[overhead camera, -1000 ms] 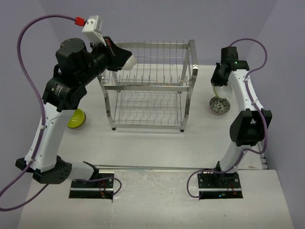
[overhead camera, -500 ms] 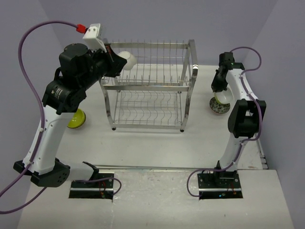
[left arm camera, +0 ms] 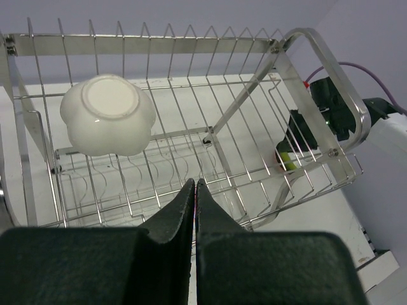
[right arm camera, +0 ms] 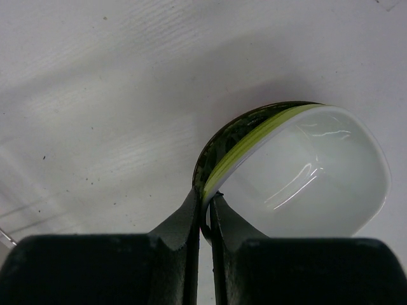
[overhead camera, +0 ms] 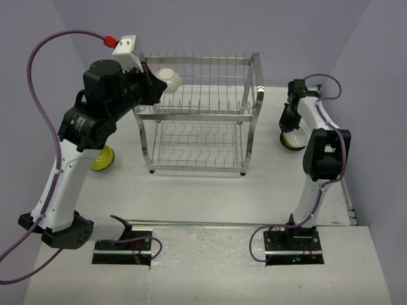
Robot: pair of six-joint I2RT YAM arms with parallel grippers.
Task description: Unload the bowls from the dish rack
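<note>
Where the right fingers (right arm camera: 205, 206) meet, they are clamped on the rim of the squarish bowl (right arm camera: 299, 171). Its body stretches up and right of the two dark tips, showing a thin lime edge and a glossy white inside. Touching its far side is a patterned bowl (right arm camera: 232, 130), only its dark speckled rim showing; whether the lime one sits fully inside it I cannot tell. The patterned one rests on the desk (right arm camera: 95, 95), a matt white surface with faint streaks and small specks.

At the other wrist, the left fingers (left arm camera: 194, 194) are pressed together with nothing between them, raised over the rack (left arm camera: 159, 43). The white bowl (left arm camera: 108, 114) lies up and left of the tips, apart from them. It is upside down on the top tier, its round foot towards the camera and its wall softly lobed. The rack is shiny chrome wire in two tiers, with rows of thin dividers and a broad looped bar at its end.

From above, a round lime bowl (overhead camera: 103, 160) sits on the desk left of the rack, partly hidden by the left arm. Pale lilac walls close the desk in at the back and on both sides.
</note>
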